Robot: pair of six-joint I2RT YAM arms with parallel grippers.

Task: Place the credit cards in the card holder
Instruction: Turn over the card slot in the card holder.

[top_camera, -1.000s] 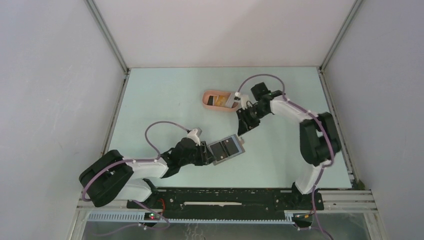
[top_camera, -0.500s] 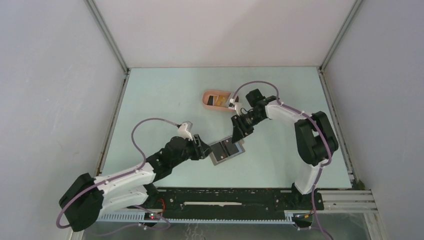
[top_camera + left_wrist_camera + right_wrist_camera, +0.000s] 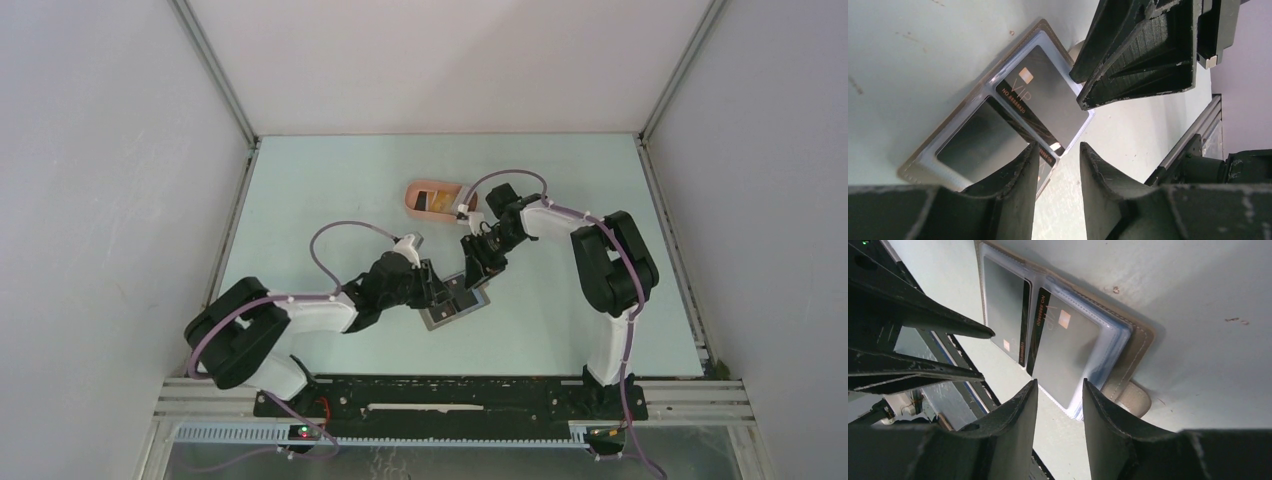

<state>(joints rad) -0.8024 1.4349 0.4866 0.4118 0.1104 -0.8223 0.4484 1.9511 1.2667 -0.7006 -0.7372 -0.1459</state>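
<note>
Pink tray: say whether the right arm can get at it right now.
Probably yes: the pink tray lies close beside the right arm, nothing between; the left hand is off at the card holder.

Desk (image 3: 330, 190): pale green, flat, faintly scuffed in the close views | Centre, toward the near edge: grey card holder (image 3: 452, 313) lies spread open on the desk, two dark cards (image 3: 1040, 92) in its clear sleeves | Behind it, apart: pink oval tray (image 3: 410, 201) sits on the desk, loose cards (image 3: 433, 201) inside
</note>
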